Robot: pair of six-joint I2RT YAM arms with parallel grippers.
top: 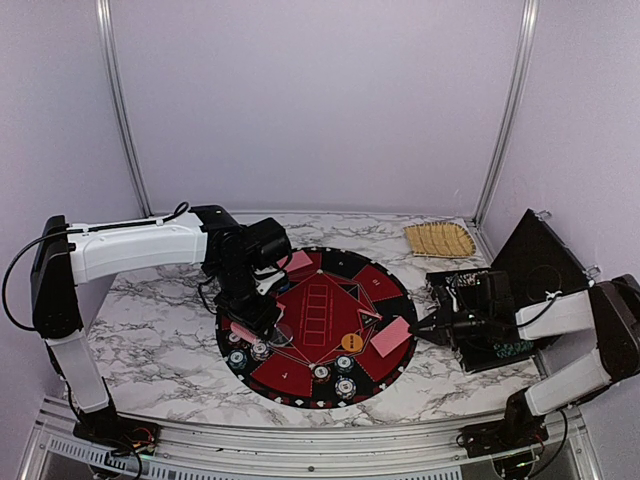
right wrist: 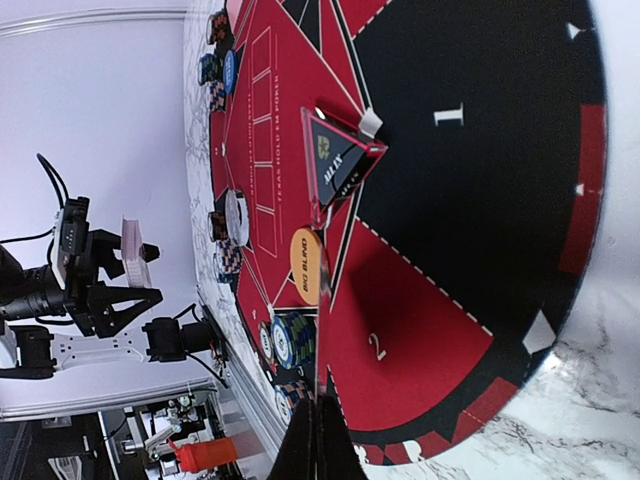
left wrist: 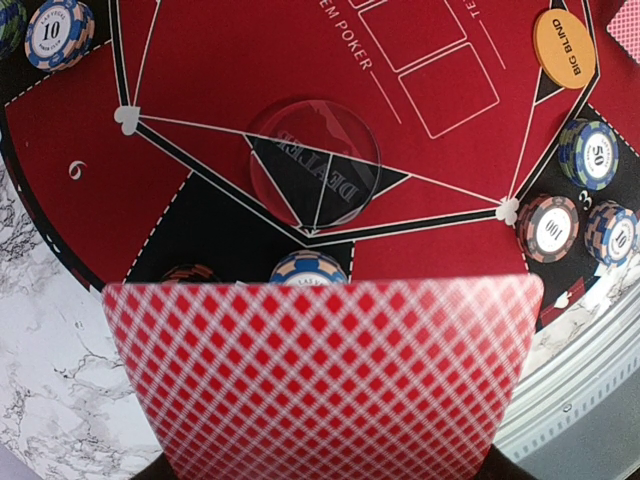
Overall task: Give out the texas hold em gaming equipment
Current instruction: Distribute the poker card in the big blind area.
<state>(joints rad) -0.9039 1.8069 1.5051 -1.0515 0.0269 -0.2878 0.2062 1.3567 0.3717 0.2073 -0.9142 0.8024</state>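
My left gripper (top: 252, 318) hangs over the left side of the round black-and-red mat (top: 375, 283), shut on red-checked playing cards (left wrist: 320, 380) that hide its fingers. Beyond them lie a clear dealer button (left wrist: 313, 172), an orange big-blind button (left wrist: 563, 47) and chip stacks (left wrist: 548, 228). My right gripper (top: 420, 328) is at the mat's right rim, shut on a single pink-backed card (top: 390, 337). In the right wrist view that card (right wrist: 322, 350) shows edge-on between the shut fingertips (right wrist: 322, 425). Another card (top: 298, 262) lies at the mat's far left.
An open black case (top: 480, 310) with its lid up stands right of the mat, under the right arm. A woven yellow pad (top: 440, 240) lies at the back right. A triangular marker (right wrist: 340, 165) stands on the mat. A metal rail (top: 300, 440) runs along the near edge.
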